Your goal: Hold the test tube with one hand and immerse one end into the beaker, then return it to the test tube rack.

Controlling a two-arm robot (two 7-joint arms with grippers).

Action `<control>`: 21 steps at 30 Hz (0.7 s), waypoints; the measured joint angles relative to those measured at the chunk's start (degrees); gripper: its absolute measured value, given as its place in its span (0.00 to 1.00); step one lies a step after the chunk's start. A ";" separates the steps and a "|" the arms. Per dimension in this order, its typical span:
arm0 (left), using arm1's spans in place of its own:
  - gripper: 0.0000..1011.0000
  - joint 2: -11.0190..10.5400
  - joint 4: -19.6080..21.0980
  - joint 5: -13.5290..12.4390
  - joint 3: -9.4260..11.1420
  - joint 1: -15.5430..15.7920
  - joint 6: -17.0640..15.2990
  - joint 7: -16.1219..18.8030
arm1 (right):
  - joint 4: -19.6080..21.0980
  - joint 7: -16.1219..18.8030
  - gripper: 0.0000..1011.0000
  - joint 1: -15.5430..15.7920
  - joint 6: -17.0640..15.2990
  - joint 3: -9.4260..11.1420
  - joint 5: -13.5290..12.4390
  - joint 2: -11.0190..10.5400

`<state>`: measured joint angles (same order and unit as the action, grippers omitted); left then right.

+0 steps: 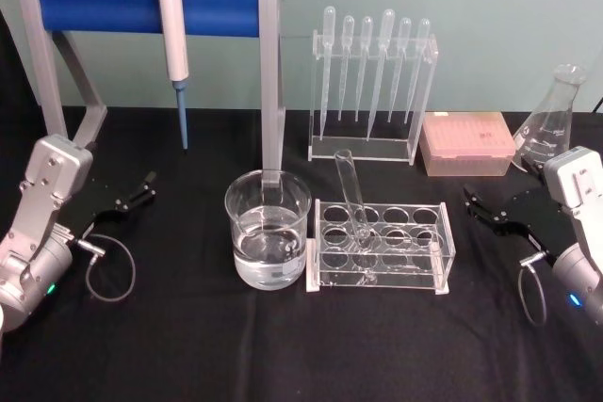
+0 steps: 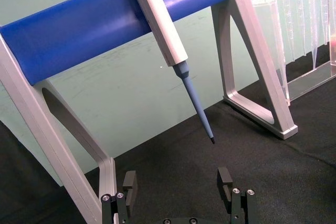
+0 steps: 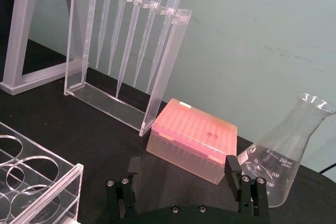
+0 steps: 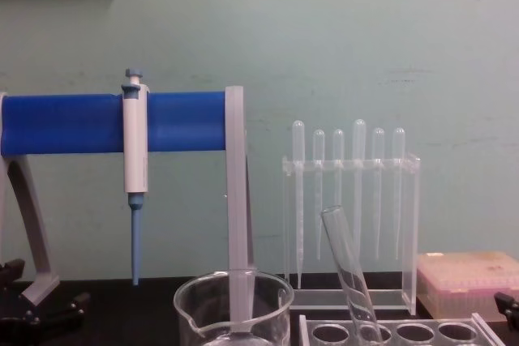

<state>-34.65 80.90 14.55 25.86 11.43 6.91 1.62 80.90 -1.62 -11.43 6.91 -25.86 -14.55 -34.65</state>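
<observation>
The test tube (image 1: 351, 197) stands leaning in the test tube rack (image 1: 415, 249) at mid-desk (image 1: 283, 355), just beside the beaker (image 1: 268, 230) of clear liquid, with nothing gripping it. The left pincer (image 1: 143, 187) near the desk's left edge and the right pincer (image 1: 474, 204) near its right edge both have their jaws apart and empty. Lifting, dipping and returning all appear outstanding, though a finished cycle would look alike. The tube's lower end is lost behind the rack walls, so wetness cannot be told.

Glossy clear glass test tube (image 1: 352, 195) and beaker (image 1: 268, 212); matt black tablecloth (image 1: 283, 345)
</observation>
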 joint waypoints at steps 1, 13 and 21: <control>0.99 0.00 0.00 0.00 0.00 0.00 0.00 0.00 | 0.00 0.00 0.99 0.00 0.00 0.00 0.00 0.00; 0.99 0.00 0.00 0.00 0.00 0.00 0.00 0.00 | 0.00 0.00 0.99 0.00 0.00 0.00 0.00 0.00; 0.99 0.00 0.00 0.00 0.00 0.00 0.00 0.00 | 0.00 0.01 0.99 0.00 0.00 0.00 0.00 0.00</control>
<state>-34.65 80.90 14.55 25.86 11.43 6.90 1.62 80.90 -1.62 -11.44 6.90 -25.86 -14.55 -34.65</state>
